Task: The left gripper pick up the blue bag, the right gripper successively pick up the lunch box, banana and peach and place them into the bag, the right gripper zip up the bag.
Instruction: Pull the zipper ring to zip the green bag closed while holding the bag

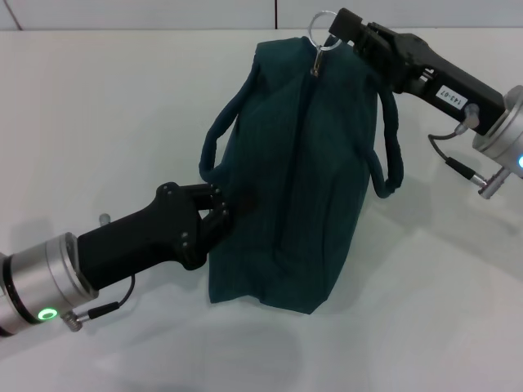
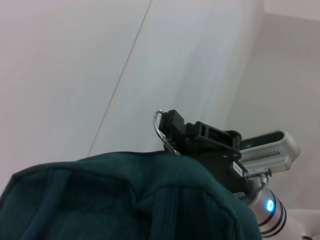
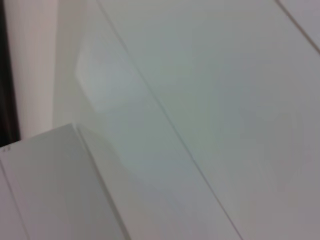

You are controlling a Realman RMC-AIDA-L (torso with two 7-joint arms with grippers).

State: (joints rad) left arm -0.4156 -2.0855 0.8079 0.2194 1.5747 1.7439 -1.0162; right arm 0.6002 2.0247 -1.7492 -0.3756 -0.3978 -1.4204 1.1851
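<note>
With the blue bag standing on the white counter, our left claw pinching its side and our right claw clamped on the ring zipper pull, we should pull steadily along the zipper line.

Dark teal-blue bag with faint fine ribbing in the fabric, loop handles the same teal. Silver ring pull at the bag's far top end. Matte black left gripper on a silver wrist with a green light. Black right gripper with a small white label, silver wrist, blue light. Plain white table, pale walls in the wrist views.
</note>
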